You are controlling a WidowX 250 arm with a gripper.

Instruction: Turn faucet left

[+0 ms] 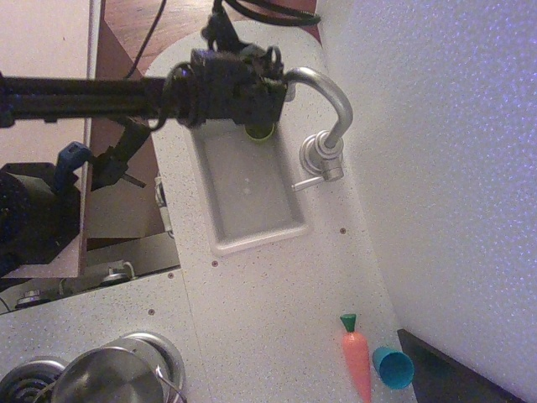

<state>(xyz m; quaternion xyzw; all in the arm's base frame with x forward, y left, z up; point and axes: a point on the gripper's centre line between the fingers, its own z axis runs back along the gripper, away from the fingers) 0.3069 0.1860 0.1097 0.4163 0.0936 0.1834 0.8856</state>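
Observation:
The silver faucet (338, 107) stands on the white counter at the right edge of the grey sink basin (256, 240). Its round base (321, 156) has a thin lever (305, 183) pointing toward the basin. Its gooseneck spout arches up and left toward the far end of the sink. My black gripper (281, 87) comes in from the left on a long black arm and sits right at the spout's tip, touching or enclosing it. The gripper body hides the fingers, so I cannot tell whether they are closed on the spout.
A green cup-like object (260, 132) lies in the basin's far end under the gripper. An orange toy carrot (357, 363) and a teal cup (393, 368) lie at the lower right. A metal pot (109, 379) sits on the stove at the lower left. A white wall rises on the right.

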